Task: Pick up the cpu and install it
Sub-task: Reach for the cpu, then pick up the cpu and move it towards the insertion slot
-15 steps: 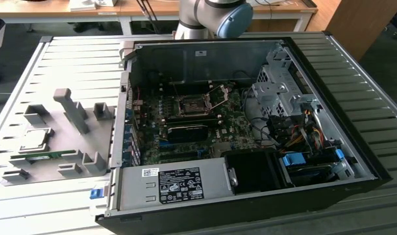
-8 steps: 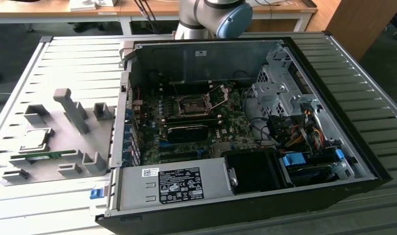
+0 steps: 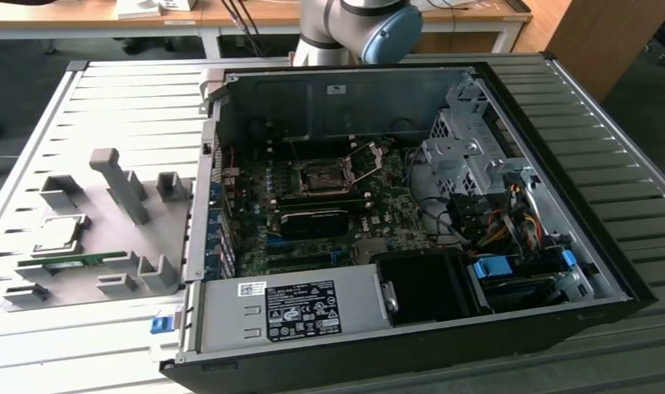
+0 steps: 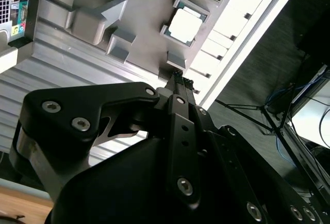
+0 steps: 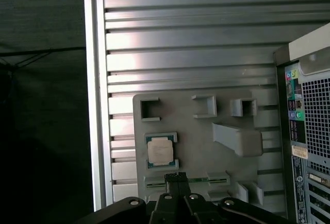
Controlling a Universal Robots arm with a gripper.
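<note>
Black gripper (image 5: 177, 178) hangs above the grey holder plate (image 5: 196, 147), closed tight with nothing in it; the cpu (image 5: 159, 150) lies in its plate recess nearby, untouched.

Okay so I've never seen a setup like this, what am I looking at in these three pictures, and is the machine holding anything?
It is a robot arm standing by an open computer case on a slatted table. The exterior view looks on from off the arm; both wrist views ride on it, looking past its pincer. The pincer looks shut and empty, above a grey holder plate where the cpu, a square silver chip, and a green memory stick lie.
</note>
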